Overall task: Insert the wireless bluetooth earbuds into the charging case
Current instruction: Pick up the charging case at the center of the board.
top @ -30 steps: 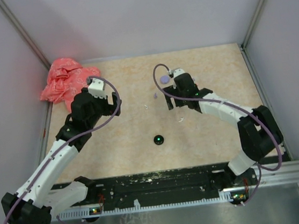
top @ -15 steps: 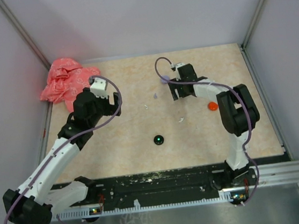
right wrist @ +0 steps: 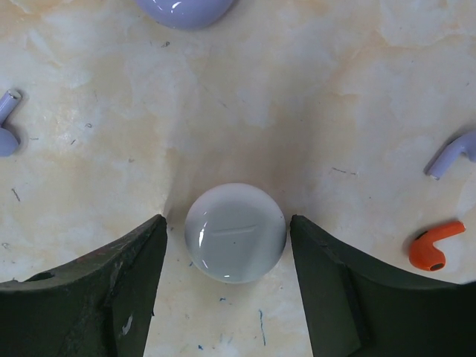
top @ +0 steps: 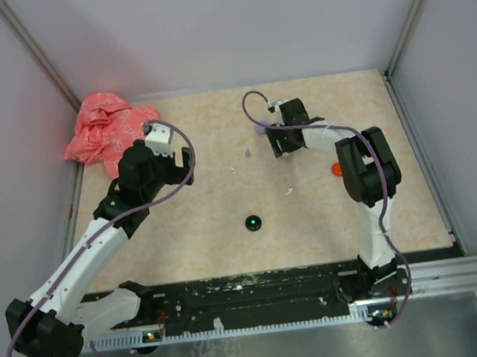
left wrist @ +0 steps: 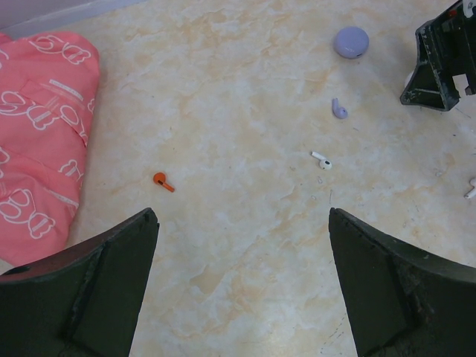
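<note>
In the right wrist view a white round charging case [right wrist: 235, 232] lies flat on the table between the fingers of my right gripper [right wrist: 227, 218]. The jaws stand open, with a narrow gap on each side of the case. Around it lie two lilac earbuds [right wrist: 7, 134] [right wrist: 451, 156], an orange earbud [right wrist: 433, 246] and a lilac case [right wrist: 184, 10]. From above, my right gripper [top: 279, 148] hides the white case. My left gripper [left wrist: 242, 216] hangs wide open over bare table, with an orange earbud [left wrist: 162, 181], a white earbud [left wrist: 321, 159] and a lilac earbud [left wrist: 339, 109] ahead of it.
A pink cloth [top: 105, 131] is bunched in the far left corner. A black case [top: 253, 222] with a green light sits mid-table, and an orange case [top: 337, 168] lies beside the right arm. Another white earbud [top: 289, 192] lies near the middle. Walls close in three sides.
My right arm has folded its elbow upward, uncovering the orange case, and its gripper has come down toward the table. Its jaws have narrowed. The left arm has barely moved.
</note>
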Robot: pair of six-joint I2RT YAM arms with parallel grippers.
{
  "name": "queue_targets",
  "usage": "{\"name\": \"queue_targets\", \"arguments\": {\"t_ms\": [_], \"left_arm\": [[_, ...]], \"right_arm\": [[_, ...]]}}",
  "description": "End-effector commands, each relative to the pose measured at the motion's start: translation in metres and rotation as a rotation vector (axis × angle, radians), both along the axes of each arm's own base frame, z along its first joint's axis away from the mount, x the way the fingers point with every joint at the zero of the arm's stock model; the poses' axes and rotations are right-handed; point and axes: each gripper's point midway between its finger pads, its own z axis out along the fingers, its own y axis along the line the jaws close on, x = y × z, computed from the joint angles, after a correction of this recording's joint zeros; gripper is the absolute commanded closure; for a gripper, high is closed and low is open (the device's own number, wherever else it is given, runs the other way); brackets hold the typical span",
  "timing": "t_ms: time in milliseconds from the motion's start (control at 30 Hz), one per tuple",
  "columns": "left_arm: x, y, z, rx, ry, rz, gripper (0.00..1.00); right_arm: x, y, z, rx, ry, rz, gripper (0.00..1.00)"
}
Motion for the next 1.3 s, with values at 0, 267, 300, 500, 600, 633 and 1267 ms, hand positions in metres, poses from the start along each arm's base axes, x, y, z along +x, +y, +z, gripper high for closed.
{"name": "queue_targets", "arguments": {"t_ms": [0,267,300,500,600,633,1267], "left_arm": [[0.001,-0.002,0.003,-0.008,-0.010,-0.011,0.00],[0.000,-0.004,0.004,-0.018,-0.008,-0.020,0.00],[0.000,-0.005,0.004,-0.020,-0.006,-0.023,0.00],[-0.001,-0.011,0.002,-0.044,0.011,-0.044,0.00],[-0.002,-0.016,0.000,-0.060,0.025,-0.061,0.00],[-0.003,-0.018,0.000,-0.067,0.033,-0.072,0.00],[-0.035,-0.092,0.037,-0.412,0.182,-0.377,0.02]], "right_arm": [[0.004,0.010,0.014,0.030,-0.018,0.025,0.33],[-0.004,0.010,0.010,0.033,0.004,0.036,0.43],[-0.005,0.010,0.010,0.038,0.005,0.036,0.44],[-0.016,0.017,0.033,0.053,-0.035,0.050,0.53],[-0.027,0.025,0.049,0.072,-0.072,0.060,0.53],[-0.031,0.028,0.054,0.078,-0.084,0.063,0.54],[-0.139,0.129,0.195,0.291,-0.564,0.351,0.57]]}}
